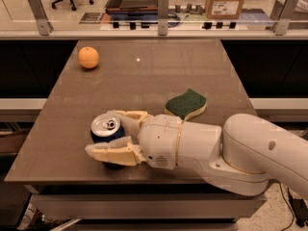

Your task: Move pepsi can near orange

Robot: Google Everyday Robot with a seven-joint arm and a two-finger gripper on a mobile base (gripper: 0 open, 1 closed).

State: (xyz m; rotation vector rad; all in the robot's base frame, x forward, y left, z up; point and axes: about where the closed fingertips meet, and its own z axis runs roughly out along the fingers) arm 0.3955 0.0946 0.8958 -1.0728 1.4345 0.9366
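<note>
The pepsi can (106, 127), blue with a silver top, stands upright near the table's front left edge. My gripper (102, 133) reaches in from the right with one cream finger (126, 115) behind the can and the other (113, 152) in front of it, but the jaws are not yet shut on it. The can's lower body is hidden by the front finger. The orange (88, 57) sits at the table's far left, well apart from the can.
A green-and-yellow sponge (186, 104) lies right of centre, just behind my arm. The brown table (144, 76) ends close in front of the can. A glass rail with metal posts (163, 6) runs along the far side.
</note>
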